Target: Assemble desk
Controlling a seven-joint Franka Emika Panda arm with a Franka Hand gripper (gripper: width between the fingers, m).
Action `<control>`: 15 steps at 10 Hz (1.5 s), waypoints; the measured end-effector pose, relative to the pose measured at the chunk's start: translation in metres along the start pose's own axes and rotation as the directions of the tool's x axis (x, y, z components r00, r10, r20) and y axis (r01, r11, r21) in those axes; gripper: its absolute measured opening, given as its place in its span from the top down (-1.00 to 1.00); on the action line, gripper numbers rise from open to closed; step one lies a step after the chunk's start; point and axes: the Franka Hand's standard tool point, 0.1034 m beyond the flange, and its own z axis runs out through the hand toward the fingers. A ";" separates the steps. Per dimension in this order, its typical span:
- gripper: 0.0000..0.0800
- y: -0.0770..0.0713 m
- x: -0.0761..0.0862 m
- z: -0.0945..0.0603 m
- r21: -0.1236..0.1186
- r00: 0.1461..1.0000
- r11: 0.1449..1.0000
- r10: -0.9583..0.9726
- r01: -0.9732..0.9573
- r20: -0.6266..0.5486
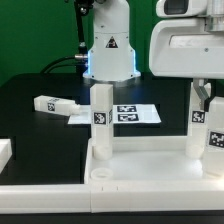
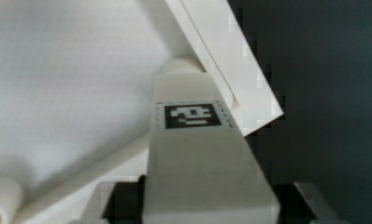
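Filling the exterior view from seven to five o'clock, the tabletop (image 1: 150,170) lies on the black table, its near edge just inside the frame. A round socket shows in its rim at about seven o'clock. The arm's base (image 1: 108,45) rises at twelve o'clock, its upper part out of frame. The gripper (image 2: 204,205) shows as a bulky housing at one to two o'clock, where a grey finger stands out against the white parts below. In the wrist view, the fingers (image 2: 121,205) flank a tagged leg (image 2: 197,140) with thin dark slivers on either side. Whether the pads press on it cannot be told. That held-or-flanked leg stands upright at three o'clock in the exterior view, over the tabletop's corner and partly cut by the frame. The marker board (image 1: 132,113) lies flat at centre. A second leg (image 1: 102,118) stands upright just in front of it, on the rim. A loose leg (image 1: 55,104) lies at nine o'clock. A white piece (image 1: 5,155) at eight o'clock is mostly out of frame.
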 end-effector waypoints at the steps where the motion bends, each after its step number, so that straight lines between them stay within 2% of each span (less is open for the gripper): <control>1: 0.28 0.001 0.001 0.000 -0.002 0.983 0.983 0.183 -0.183 -0.002; 3: 0.28 0.002 0.006 0.001 -0.040 0.856 0.857 0.515 -0.514 0.037; 5: 0.28 0.007 0.008 0.001 -0.038 0.644 0.647 0.762 -0.762 0.065; 7: 0.28 0.007 0.007 0.001 -0.045 0.602 0.605 0.796 -0.795 0.064; 8: 0.21 0.007 0.006 0.001 -0.044 0.624 0.627 0.779 -0.778 0.062; 9: 0.21 0.004 0.000 0.002 -0.054 0.762 0.763 0.646 -0.644 0.037; 10: -0.24 -0.002 -0.004 0.002 -0.040 0.844 0.845 0.535 -0.533 0.047; 11: -0.50 -0.006 -0.008 0.003 -0.027 0.937 0.939 0.343 -0.342 0.058; 12: -0.50 -0.009 -0.011 0.002 -0.017 0.973 0.975 0.221 -0.221 0.065; 13: -0.60 -0.009 -0.012 -0.001 -0.019 0.987 0.988 0.154 -0.154 0.050; 15: -0.62 -0.005 -0.010 0.000 -0.018 0.999 1.000 -0.024 0.025 0.048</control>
